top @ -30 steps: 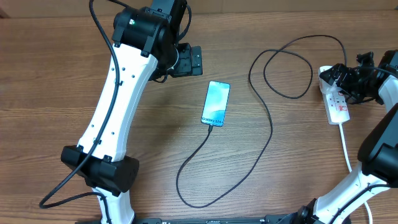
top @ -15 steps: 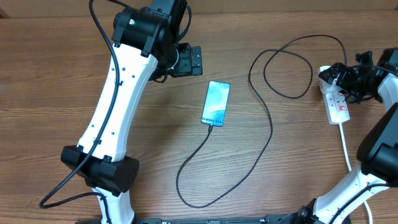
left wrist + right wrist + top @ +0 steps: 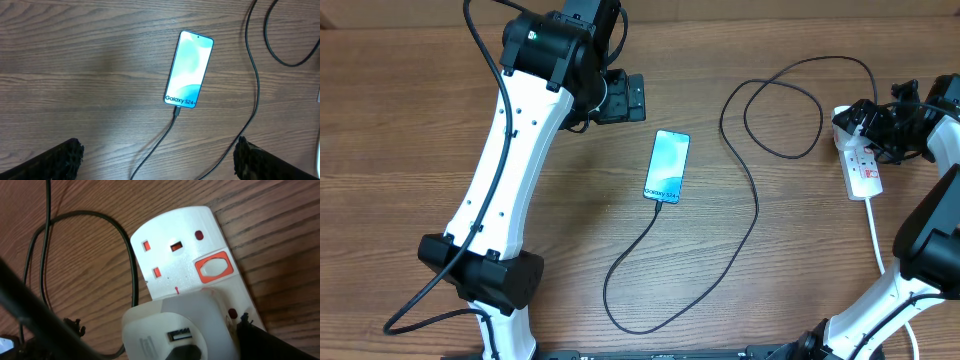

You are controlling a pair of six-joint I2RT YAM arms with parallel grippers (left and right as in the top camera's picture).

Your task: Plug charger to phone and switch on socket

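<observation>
The phone (image 3: 666, 166) lies flat near the middle of the wooden table (image 3: 400, 150), a little toward the far edge, with its screen lit in light blue. In the left wrist view the phone (image 3: 189, 69) has the small connector (image 3: 176, 111) of the charger (image 3: 258, 87) pushed into its near end.

From there the thin black charger (image 3: 757, 205) makes a wide bend toward the near edge. It then runs up between the phone and the right edge and makes a loop near the far right corner. This loop lies between the phone and the socket (image 3: 860, 160).

The socket is close to the right edge, in the far half of the table, and its white cord (image 3: 875, 235) goes toward the near edge.

The left gripper (image 3: 625, 97) hangs near the far edge, left of the phone and apart from it. In its own camera the left gripper (image 3: 160, 162) has its jaws spread wide.

The right gripper (image 3: 865, 122) is above the far end of the socket. In its wrist view the socket (image 3: 180, 250) shows one free outlet and an orange-framed switch (image 3: 214, 267). I cannot tell the switch position.

A white adapter (image 3: 170, 330) sits in the next outlet, between the fingers of the right gripper (image 3: 161, 326). The jaws are spread, with a gap on the left side. A bend of the charger (image 3: 133, 275) lies just beside the socket.
</observation>
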